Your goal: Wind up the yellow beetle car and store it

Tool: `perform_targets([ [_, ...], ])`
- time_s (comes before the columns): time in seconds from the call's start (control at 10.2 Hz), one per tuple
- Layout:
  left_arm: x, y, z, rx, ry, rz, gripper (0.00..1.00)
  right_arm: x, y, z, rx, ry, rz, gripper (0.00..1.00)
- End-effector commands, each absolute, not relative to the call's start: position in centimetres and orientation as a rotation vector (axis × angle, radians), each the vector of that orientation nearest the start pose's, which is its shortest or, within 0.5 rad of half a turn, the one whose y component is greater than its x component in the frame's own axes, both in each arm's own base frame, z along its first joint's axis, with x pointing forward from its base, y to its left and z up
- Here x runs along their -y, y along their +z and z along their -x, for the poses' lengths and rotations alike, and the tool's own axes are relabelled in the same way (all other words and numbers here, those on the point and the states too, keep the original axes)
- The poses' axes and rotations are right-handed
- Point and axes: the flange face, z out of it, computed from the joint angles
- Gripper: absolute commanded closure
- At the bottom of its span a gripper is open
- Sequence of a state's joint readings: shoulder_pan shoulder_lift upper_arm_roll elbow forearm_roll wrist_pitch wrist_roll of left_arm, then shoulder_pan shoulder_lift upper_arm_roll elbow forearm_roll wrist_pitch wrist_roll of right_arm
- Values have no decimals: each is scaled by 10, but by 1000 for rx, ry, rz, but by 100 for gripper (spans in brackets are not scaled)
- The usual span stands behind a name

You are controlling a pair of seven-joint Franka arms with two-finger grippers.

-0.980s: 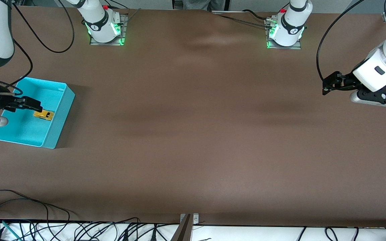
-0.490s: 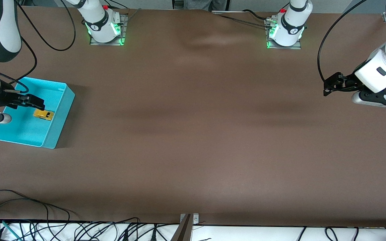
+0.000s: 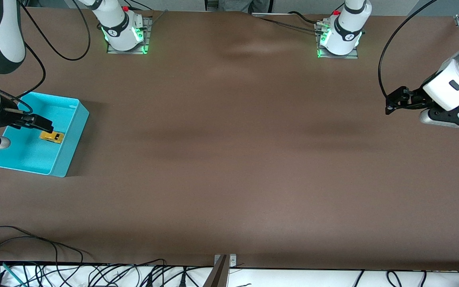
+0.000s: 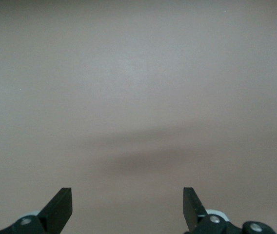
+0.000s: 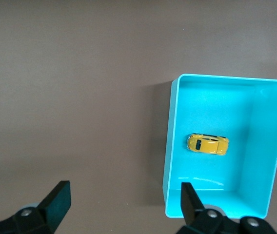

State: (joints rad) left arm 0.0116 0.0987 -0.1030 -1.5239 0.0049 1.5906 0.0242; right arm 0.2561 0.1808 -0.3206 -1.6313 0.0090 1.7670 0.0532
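Observation:
The yellow beetle car lies on the floor of an open teal bin at the right arm's end of the table. Nothing touches the car. My right gripper hangs open and empty in the air above bare table beside the bin, clear of the car. My left gripper waits open and empty over bare brown table at the left arm's end.
Both arm bases stand along the table edge farthest from the front camera. Loose cables and a metal bracket line the nearest edge. The wide brown tabletop between the arms carries nothing else.
My right gripper has barely moved, and the car stays put in the bin. The left gripper has barely shifted.

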Motion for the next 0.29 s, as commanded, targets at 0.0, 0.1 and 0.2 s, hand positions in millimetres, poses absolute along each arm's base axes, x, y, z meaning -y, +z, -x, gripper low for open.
perform_targets([
  [0.0,45,603,-584,-160,32,3123,0,19,517,-608,-206,38,3155,0],
  [0.1,40,605,-585,-149,27,3126,0,19,518,-608,-204,35,3156,0],
  [0.2,42,606,-586,-146,20,3126,0,19,518,-608,-206,35,3155,0],
])
